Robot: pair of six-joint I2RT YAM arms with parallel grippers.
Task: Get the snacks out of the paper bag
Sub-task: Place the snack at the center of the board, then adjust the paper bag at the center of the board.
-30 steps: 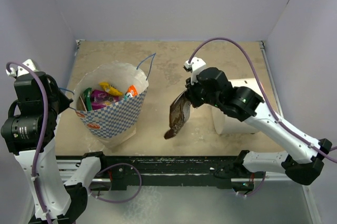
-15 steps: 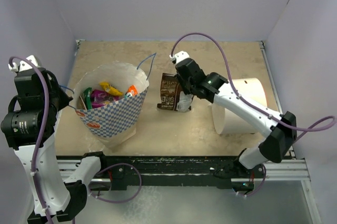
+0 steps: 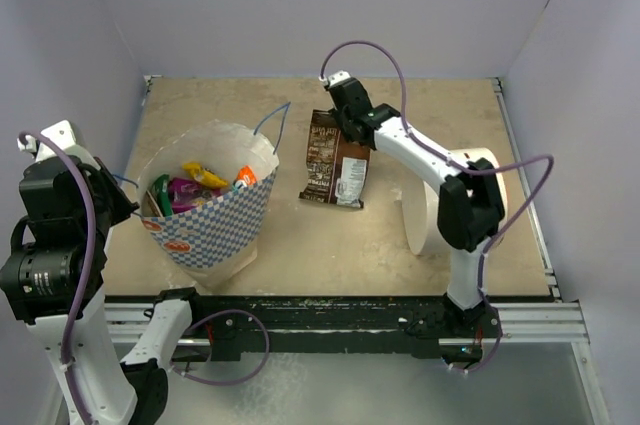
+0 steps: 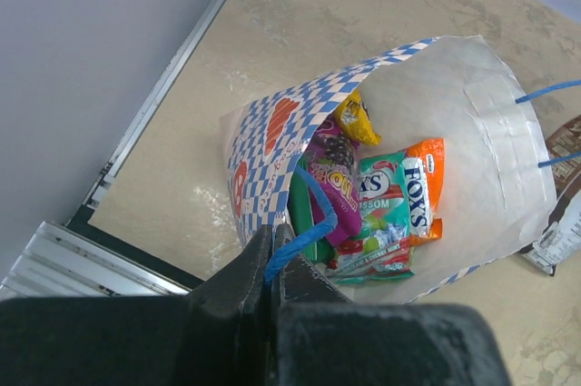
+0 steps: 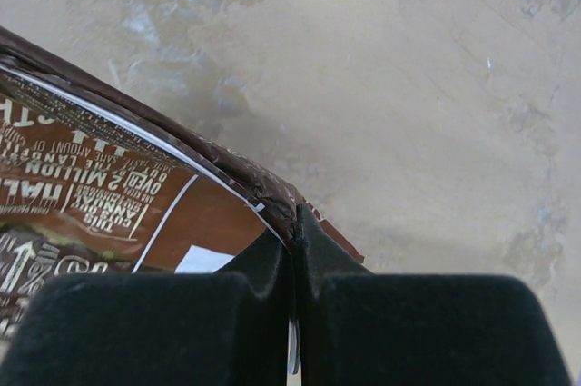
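Where its jaws meet, the right gripper (image 5: 295, 227) is fully closed, pinching one corner of the brown packet (image 5: 118, 213) at the sealed edge.
- Brown packet: out of the bag (image 3: 205, 210), at the centre of the top view, just right of the bag and apart from it. Printed face up, lower end on the table (image 3: 300, 245), held end toward the top of the frame.
- Long axis: runs nearly straight from top to bottom of the frame.
- Likely reason for the corner pinch: it lets the packet be laid flat before letting go. Release is not yet made.

The left gripper (image 4: 272, 259), at the lower centre of its wrist view, is clamped tight on the blue handle (image 4: 307, 232).
- Likely reason: it holds the rim back, so the mouth gapes and the bag keeps from tipping.
- Bag: left of centre in the top view, mouth open upward.
- Snacks (image 4: 381, 213): inside the bag are yellow, magenta, teal, orange and green packets, overlapping. Their long axes appear to point roughly toward the mouth.

Cylinder (image 3: 445, 200): white, on its side at the right of the top view, untouched.
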